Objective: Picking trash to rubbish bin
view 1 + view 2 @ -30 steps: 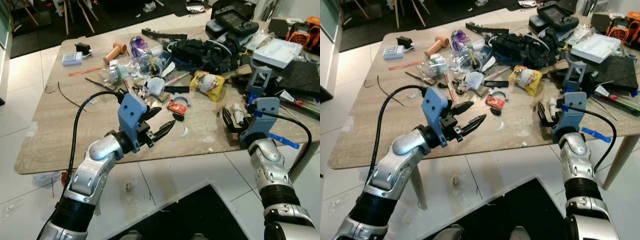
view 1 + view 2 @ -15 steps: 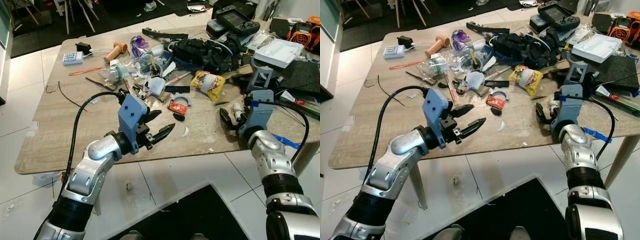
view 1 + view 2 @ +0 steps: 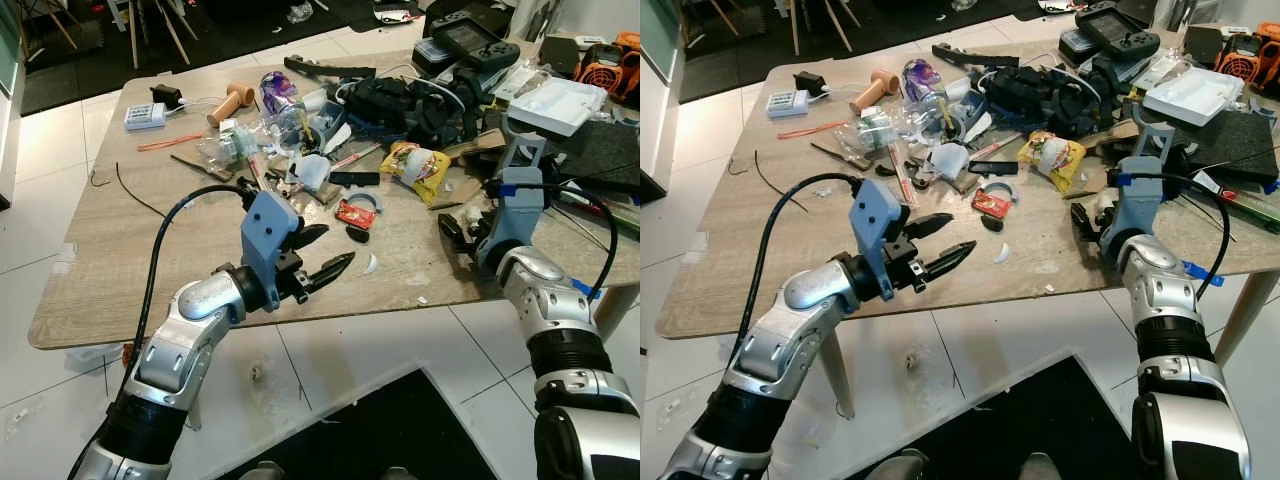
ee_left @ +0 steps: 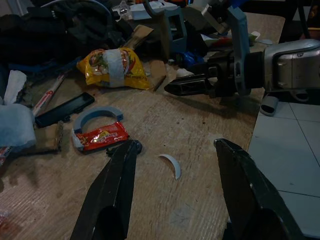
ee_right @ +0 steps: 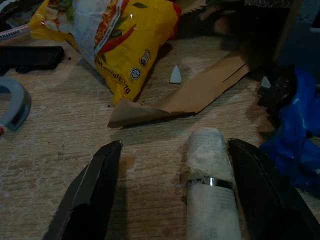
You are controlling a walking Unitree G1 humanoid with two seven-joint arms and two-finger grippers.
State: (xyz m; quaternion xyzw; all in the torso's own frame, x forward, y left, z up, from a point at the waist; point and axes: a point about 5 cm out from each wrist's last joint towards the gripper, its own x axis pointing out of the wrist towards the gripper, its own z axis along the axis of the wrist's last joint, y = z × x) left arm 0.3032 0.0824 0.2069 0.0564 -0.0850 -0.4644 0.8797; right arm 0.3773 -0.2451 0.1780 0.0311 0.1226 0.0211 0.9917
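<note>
On a cluttered wooden table [image 3: 120, 250], my left gripper [image 3: 336, 247] hovers open just above the front edge. A small white curved plastic scrap [image 4: 172, 165] lies on the wood beyond its fingertips, and a red wrapper [image 4: 100, 137] lies beside them. A yellow snack bag [image 3: 418, 168] sits further in. My right gripper [image 5: 174, 145] is open low over the table at the right. A white paper roll [image 5: 210, 185] lies between its fingers [image 5: 90, 200], closer to one of them.
A black bag [image 3: 400, 100], crushed plastic bottles [image 3: 280, 100], a white tray [image 3: 555, 100] and tools crowd the far half of the table. A torn cardboard piece [image 5: 200, 95] and blue tape [image 5: 295, 135] lie near the roll. A black mat [image 3: 380, 430] covers the floor below.
My right gripper has moved down toward the white roll. My left gripper has shifted slightly to the right and stays open.
</note>
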